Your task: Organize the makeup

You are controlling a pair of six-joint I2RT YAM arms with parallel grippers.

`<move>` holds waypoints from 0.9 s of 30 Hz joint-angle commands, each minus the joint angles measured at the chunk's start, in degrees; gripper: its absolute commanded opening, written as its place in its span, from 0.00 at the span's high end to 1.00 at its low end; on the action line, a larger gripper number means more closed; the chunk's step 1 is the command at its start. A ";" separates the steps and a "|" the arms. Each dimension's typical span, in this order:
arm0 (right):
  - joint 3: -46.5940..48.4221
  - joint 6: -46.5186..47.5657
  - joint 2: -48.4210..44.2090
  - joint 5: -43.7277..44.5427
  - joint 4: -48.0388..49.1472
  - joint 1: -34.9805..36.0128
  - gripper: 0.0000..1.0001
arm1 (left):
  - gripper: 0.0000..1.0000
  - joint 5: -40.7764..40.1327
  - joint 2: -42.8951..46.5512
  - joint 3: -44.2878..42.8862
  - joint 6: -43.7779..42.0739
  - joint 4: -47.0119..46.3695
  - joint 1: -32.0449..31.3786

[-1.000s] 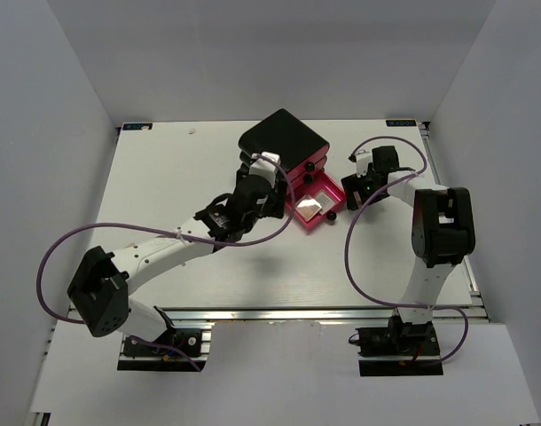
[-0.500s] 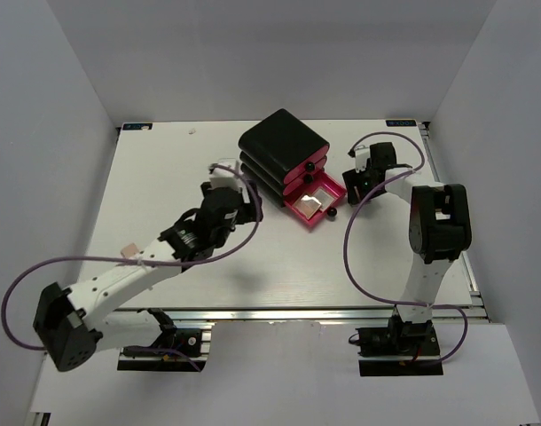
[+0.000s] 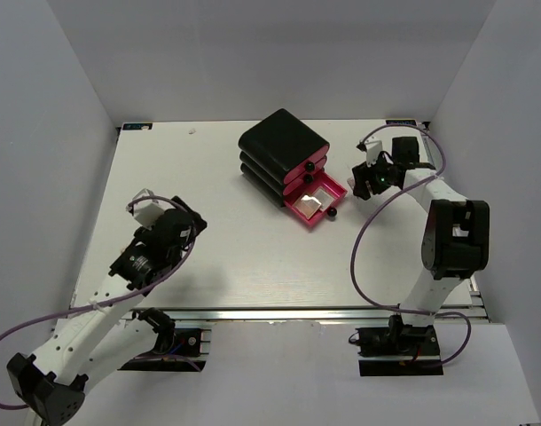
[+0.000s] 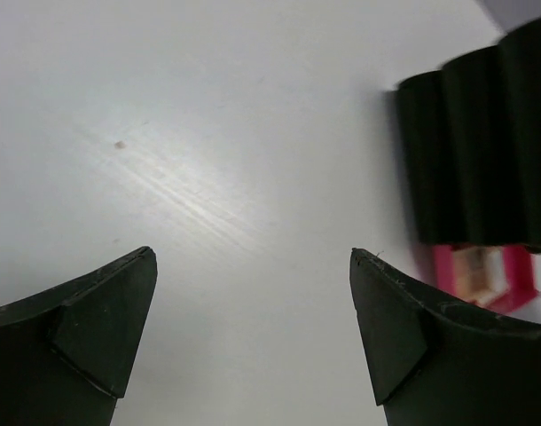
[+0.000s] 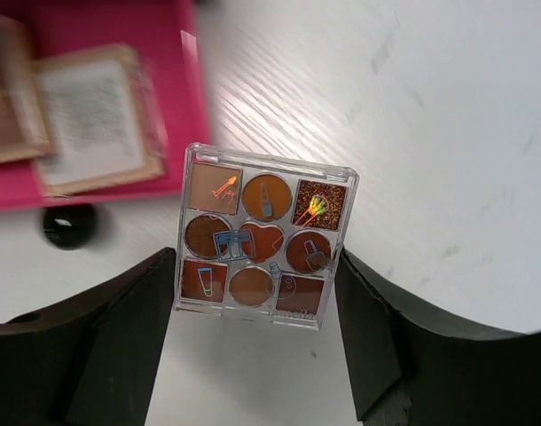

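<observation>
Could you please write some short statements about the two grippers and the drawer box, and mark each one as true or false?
1. The right gripper is closed on a square palette. True.
2. The left gripper holds a brush. False: it is open and empty, above the bare table.
3. All drawers of the black box are pushed in. False: one pink drawer is pulled out.
4. Another palette lies inside the pink drawer. True.
5. The square palette is inside the pink drawer. False: it is outside the drawer, beside it, above the table.
</observation>
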State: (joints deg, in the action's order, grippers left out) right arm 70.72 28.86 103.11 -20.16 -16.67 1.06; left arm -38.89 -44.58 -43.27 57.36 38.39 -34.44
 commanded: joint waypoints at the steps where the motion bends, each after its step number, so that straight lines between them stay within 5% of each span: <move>1: 3.28 9.95 -4.58 -13.21 -1.26 2.62 1.00 | 0.02 0.65 -2.35 -2.79 6.28 13.71 3.84; 9: 3.11 13.16 -3.36 -9.90 -0.91 13.35 1.00 | 0.02 20.25 -9.92 -4.37 -8.05 14.79 21.86; 23: 6.54 12.45 2.97 -1.28 -3.72 15.73 0.91 | 0.02 23.16 -9.21 -4.90 -16.75 15.84 31.35; 27: 7.41 11.31 4.11 0.65 -3.37 15.73 0.73 | 0.02 22.55 -9.30 -4.37 -19.21 16.19 34.34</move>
State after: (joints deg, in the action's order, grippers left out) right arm 74.85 40.66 106.50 -21.37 -19.90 16.56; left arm -15.94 -54.94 -47.64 41.28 53.82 -2.07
